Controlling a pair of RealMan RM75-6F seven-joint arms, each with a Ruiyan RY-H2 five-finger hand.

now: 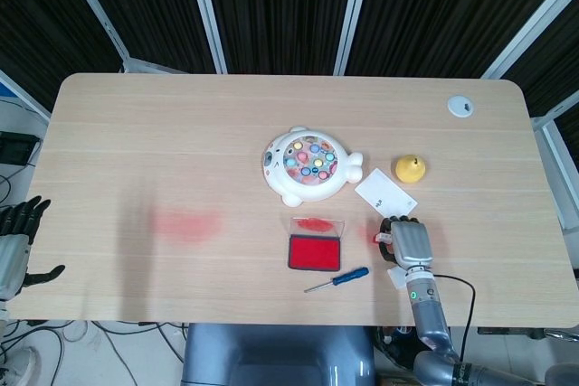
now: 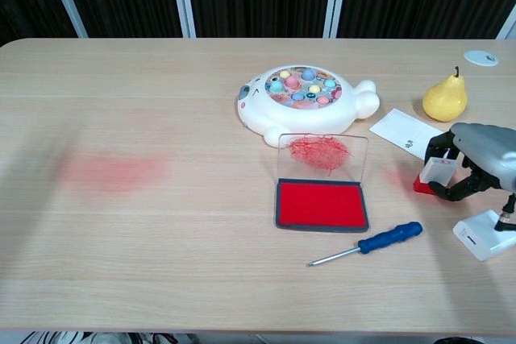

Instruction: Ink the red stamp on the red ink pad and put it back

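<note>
The red stamp [image 2: 436, 172], a red base under a pale top, stands on the table at the right, on a faint red smear. My right hand [image 2: 477, 159] curls its fingers around the stamp's top and holds it; in the head view the hand [image 1: 410, 243] covers most of the stamp [image 1: 376, 236]. The red ink pad [image 2: 321, 204] lies open to the left of the hand, its clear lid [image 2: 321, 155] propped up and smeared red. The pad [image 1: 314, 251] sits near the front edge. My left hand [image 1: 14, 241] hangs off the table's left side, fingers apart, holding nothing.
A white fishing toy [image 2: 302, 98] stands behind the pad. A yellow pear [image 2: 445, 98] and a white card [image 2: 401, 129] lie behind the right hand. A blue screwdriver [image 2: 371, 244] lies in front of the pad. A red stain [image 2: 113, 171] marks the left side.
</note>
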